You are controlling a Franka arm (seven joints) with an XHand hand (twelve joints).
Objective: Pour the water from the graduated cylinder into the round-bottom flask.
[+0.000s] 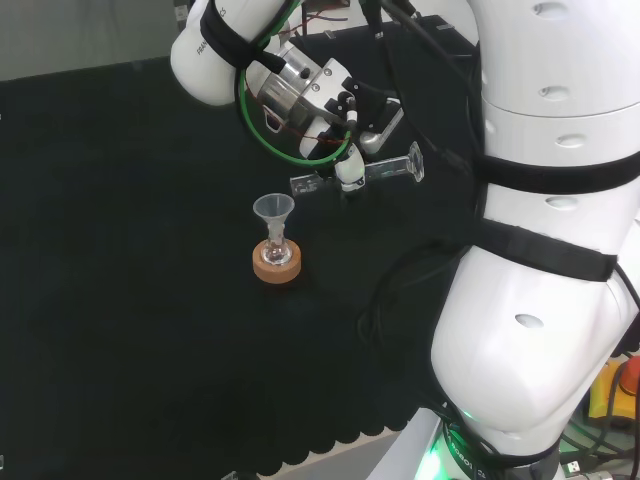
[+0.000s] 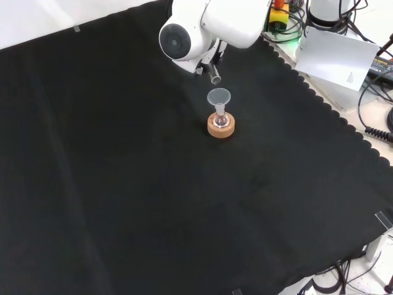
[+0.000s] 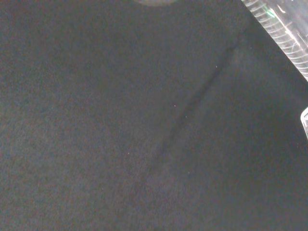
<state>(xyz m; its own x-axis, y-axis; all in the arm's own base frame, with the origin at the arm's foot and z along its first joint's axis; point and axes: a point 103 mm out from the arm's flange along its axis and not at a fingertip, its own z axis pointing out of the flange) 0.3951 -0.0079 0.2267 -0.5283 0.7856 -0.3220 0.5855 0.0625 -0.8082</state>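
In the head view my hand (image 1: 350, 135) is curled round a clear graduated cylinder (image 1: 385, 168), which lies almost level above the cloth. Its open end (image 1: 303, 184) points left, a little above and to the right of the funnel. The clear funnel (image 1: 273, 209) sits in the neck of a small round-bottom flask (image 1: 275, 250) on a cork ring (image 1: 276, 268). In the front view the cylinder's mouth (image 2: 214, 76) pokes out under the arm's white link, just above the funnel (image 2: 218, 97) and flask (image 2: 221, 118). The wrist view shows the cylinder's ribbed wall (image 3: 281, 31). I cannot tell whether water is flowing.
In the front view the cloth's scalloped edge (image 2: 319, 98) runs along the right, with a white sheet (image 2: 334, 56) and cables (image 2: 377, 92) beyond it. The arm's big white links (image 1: 540, 250) stand at the right of the head view.
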